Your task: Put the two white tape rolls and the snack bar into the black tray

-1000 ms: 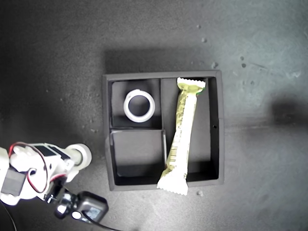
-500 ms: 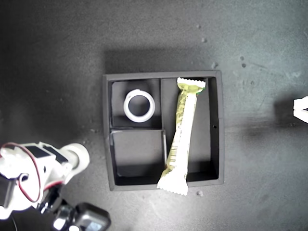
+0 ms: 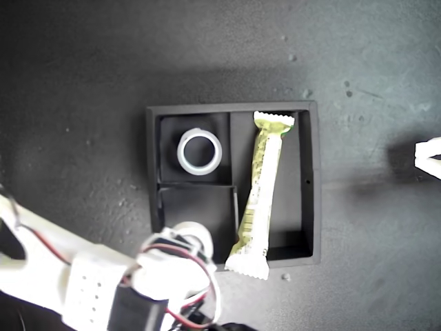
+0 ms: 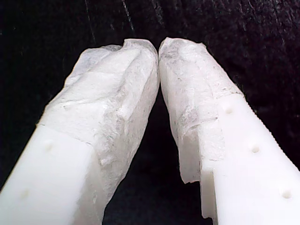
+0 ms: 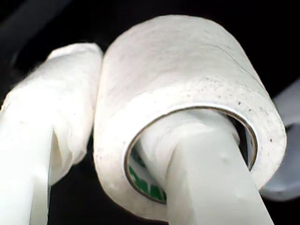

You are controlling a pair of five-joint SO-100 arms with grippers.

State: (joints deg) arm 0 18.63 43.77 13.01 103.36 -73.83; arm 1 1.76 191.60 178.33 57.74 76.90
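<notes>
The black tray [image 3: 313,207] lies in the middle of the exterior view. One white tape roll [image 3: 200,152] lies flat in its upper left small compartment. The snack bar [image 3: 259,196] lies slanted in the long compartment, its lower crimped end over the tray's near wall. My second gripper [image 3: 187,241] is shut on the other white tape roll [image 3: 195,233] [image 5: 187,61], above the lower left small compartment. In the second wrist view one finger [image 5: 206,187] goes through the roll's centre and the other finger [image 5: 65,103] presses its outside. My first gripper [image 4: 158,47] is shut on nothing above dark ground.
The second arm's white body and red wires [image 3: 83,276] fill the exterior view's lower left corner. A white part of an arm [image 3: 428,157] pokes in at that view's right edge. The dark mat [image 3: 83,83] surrounds the tray on all sides.
The second arm swung with its tape roll from the exterior view's left of the tray to above the lower left compartment. A white arm part came in at the right edge.
</notes>
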